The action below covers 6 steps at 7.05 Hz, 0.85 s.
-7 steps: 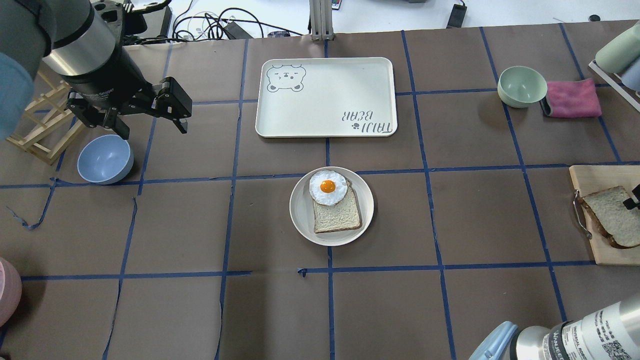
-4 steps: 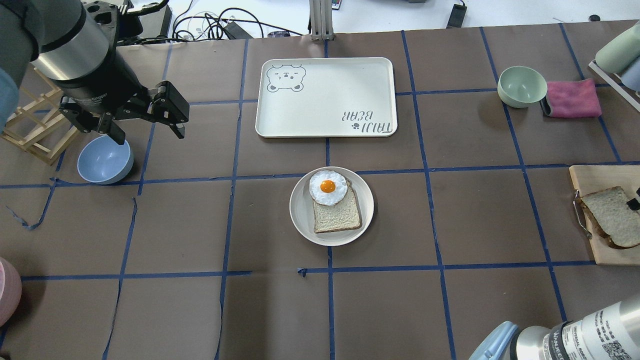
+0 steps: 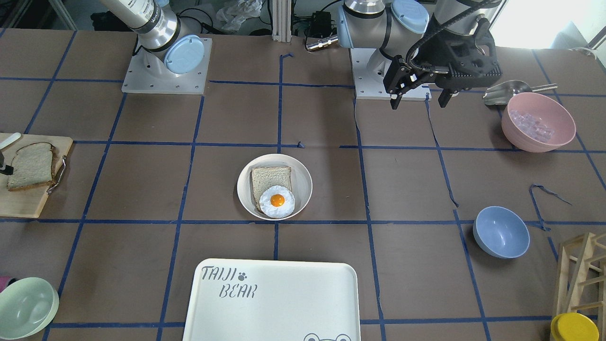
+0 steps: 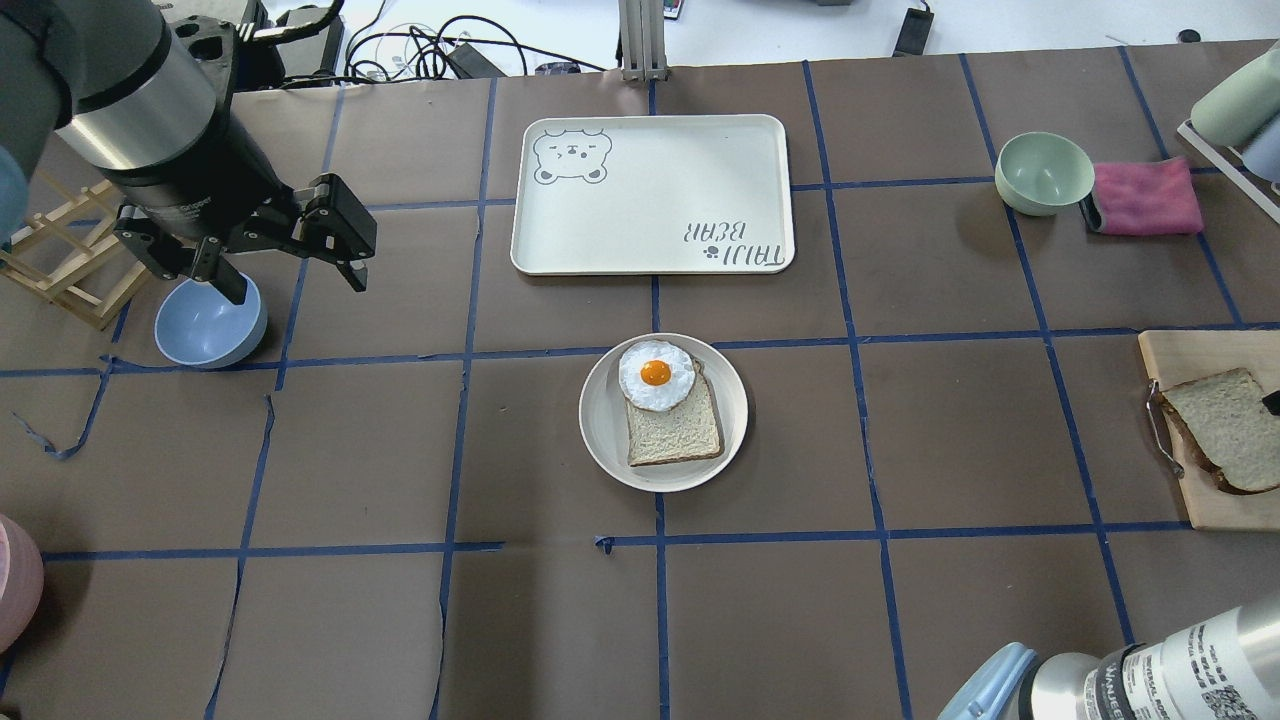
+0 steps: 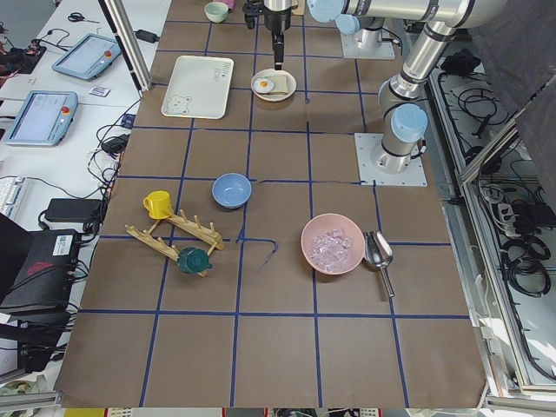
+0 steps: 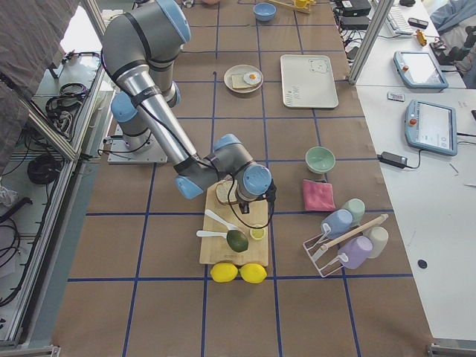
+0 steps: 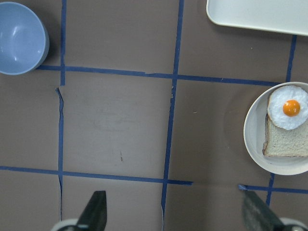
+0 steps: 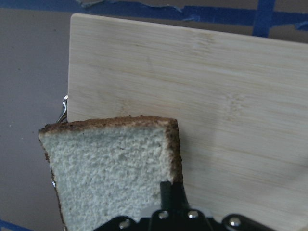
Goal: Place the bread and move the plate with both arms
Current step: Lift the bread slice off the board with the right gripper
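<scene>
The bread (image 4: pixel 1222 430), a wholemeal slice with a dark crust, lies on a wooden board (image 4: pixel 1190 360) at the right edge; it fills the lower left of the right wrist view (image 8: pixel 110 168). My right gripper (image 8: pixel 172 186) is shut on the bread's crust edge, and only its tip shows overhead (image 4: pixel 1272 402). The cream plate (image 4: pixel 600 420) sits mid-table and holds a paler slice (image 4: pixel 675 432) with a fried egg (image 4: pixel 656 375) on it. My left gripper (image 4: pixel 295 283) is open and empty, hovering far left of the plate beside the blue bowl (image 4: pixel 205 325).
The TAIJI BEAR tray (image 4: pixel 650 195) lies behind the plate. A green bowl (image 4: pixel 1043 172) and pink cloth (image 4: pixel 1145 197) sit back right. A wooden rack (image 4: pixel 70 260) stands far left. A pink bowl of ice (image 3: pixel 537 121) is near the left arm's base.
My left gripper has drifted a little toward the robot, still open. The right gripper has shut, and the bread has hardly moved.
</scene>
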Available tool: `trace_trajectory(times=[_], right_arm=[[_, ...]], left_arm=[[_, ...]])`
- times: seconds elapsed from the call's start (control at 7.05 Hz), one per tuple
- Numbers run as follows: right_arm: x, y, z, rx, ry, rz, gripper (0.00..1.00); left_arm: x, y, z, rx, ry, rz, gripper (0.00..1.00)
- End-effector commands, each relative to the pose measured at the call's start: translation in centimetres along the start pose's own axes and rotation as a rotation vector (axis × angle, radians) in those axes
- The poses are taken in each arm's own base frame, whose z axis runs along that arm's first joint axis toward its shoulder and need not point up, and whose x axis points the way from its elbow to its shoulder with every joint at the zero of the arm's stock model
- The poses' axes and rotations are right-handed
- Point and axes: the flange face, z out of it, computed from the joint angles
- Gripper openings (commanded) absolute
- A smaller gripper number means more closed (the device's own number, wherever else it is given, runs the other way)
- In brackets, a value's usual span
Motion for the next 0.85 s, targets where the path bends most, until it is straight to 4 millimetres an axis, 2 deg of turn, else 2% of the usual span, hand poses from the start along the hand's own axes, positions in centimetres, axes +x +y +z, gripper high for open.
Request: trace_trajectory(times=[0.0, 0.14, 0.28, 0.43, 0.57, 0.71], right_arm=[[-3.4, 0.5, -5.3, 0.006, 0.077, 0.061, 0.00], [-6.2, 0.0, -7.5, 0.007, 0.093, 0.044, 0.00], [-8.6, -0.6, -8.8, 0.009, 0.099, 0.052, 0.00], [-11.3, -2.1, -9.9, -0.015, 0.085, 0.093, 0.00], [-15.8, -5.1, -11.1, -0.038, 0.086, 0.088, 0.00], [-21.2, -7.6, -12.6, -0.064, 0.083, 0.070, 0.00]], left_arm=[[0.0, -0.4, 1.1, -0.044, -0.001, -0.004, 1.00], [-0.1, -1.0, 1.4, -0.035, 0.000, -0.013, 1.00], [-0.2, -1.0, 1.4, -0.035, -0.001, -0.015, 1.00], [-0.3, -0.7, 0.8, -0.023, -0.002, -0.014, 1.00], [-0.3, -0.6, 0.9, -0.023, -0.002, -0.014, 1.00], [-0.3, -0.6, 1.4, -0.035, -0.004, -0.012, 1.00]])
